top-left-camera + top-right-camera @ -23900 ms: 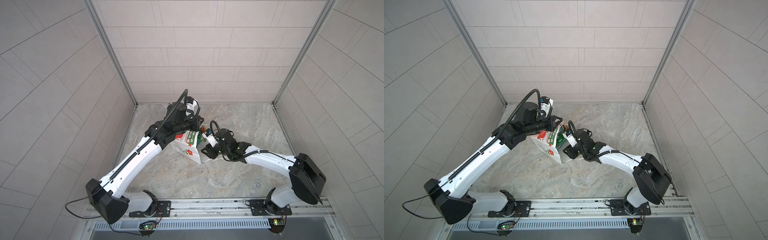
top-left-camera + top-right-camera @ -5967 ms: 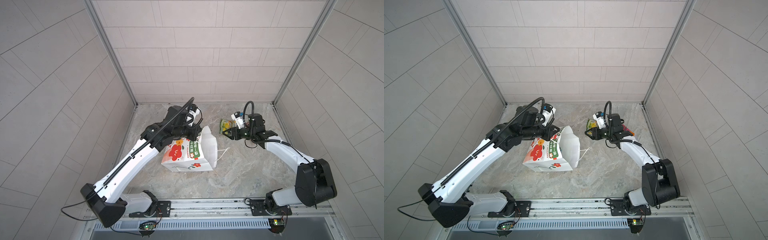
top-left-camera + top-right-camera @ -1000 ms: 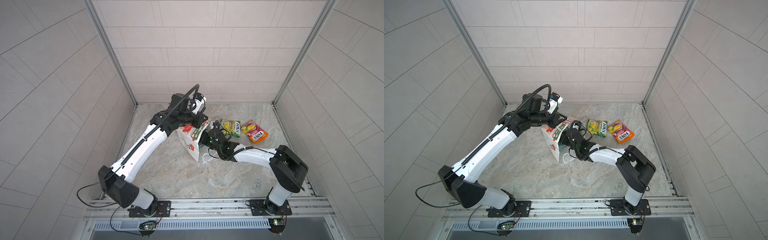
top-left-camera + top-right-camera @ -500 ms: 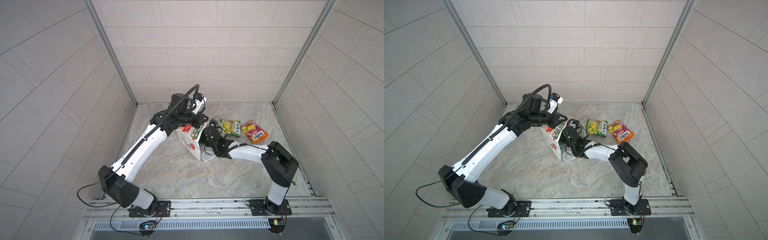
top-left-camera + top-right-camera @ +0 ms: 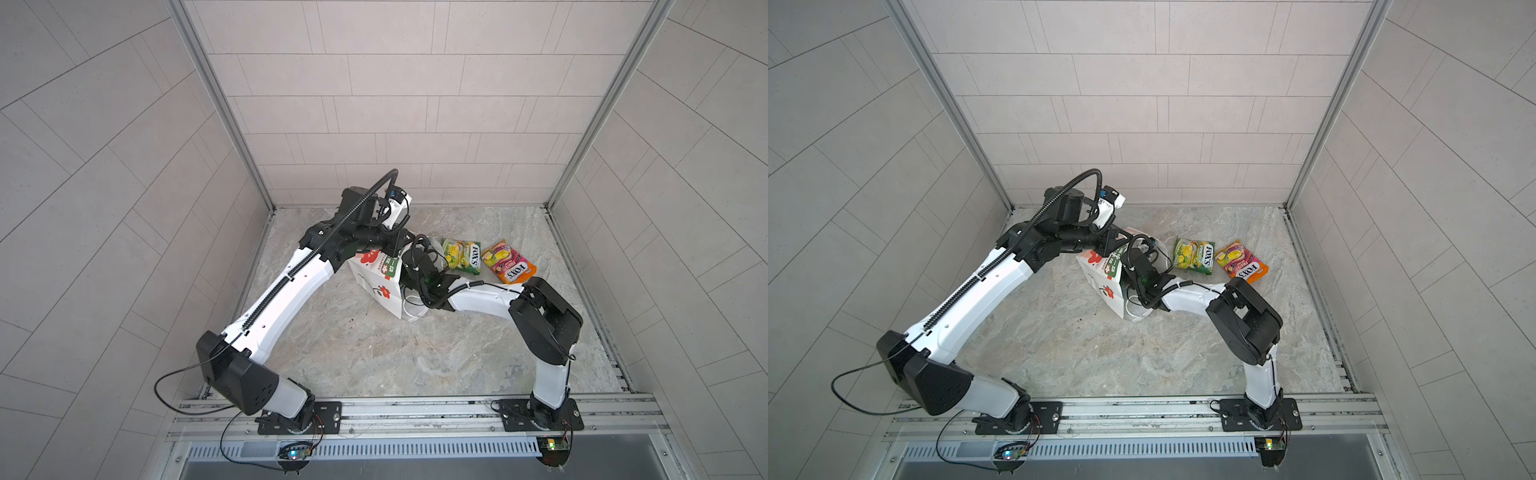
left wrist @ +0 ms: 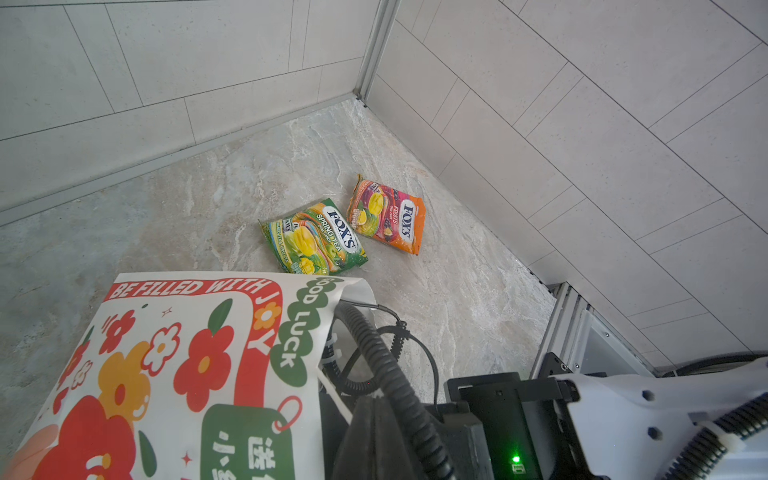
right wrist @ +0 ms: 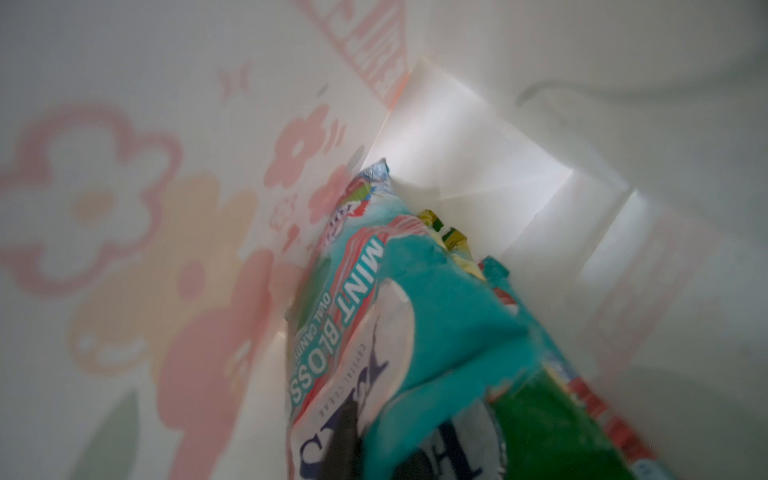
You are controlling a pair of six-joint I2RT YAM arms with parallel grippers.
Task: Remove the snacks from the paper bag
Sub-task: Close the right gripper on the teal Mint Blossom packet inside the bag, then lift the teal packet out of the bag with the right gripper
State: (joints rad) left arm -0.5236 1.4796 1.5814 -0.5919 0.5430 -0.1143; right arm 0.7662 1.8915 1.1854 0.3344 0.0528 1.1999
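Two snacks (image 5: pixel 461 256) lie right of bag (image 5: pixel 376 286) (others (image 7: pixel 345 291) inside).

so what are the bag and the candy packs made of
The paper bag: matte white paper or thin card, going by sharp creases and light glowing through its walls. The green pouch, orange pouch and the teal pouch inside: glossy plastic film, perhaps foil-lined, going by shiny wrinkles and crimped, silvery ends.

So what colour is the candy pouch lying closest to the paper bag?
Green and yellow, white FOX'S label. The pouch shows best in the left wrist view.
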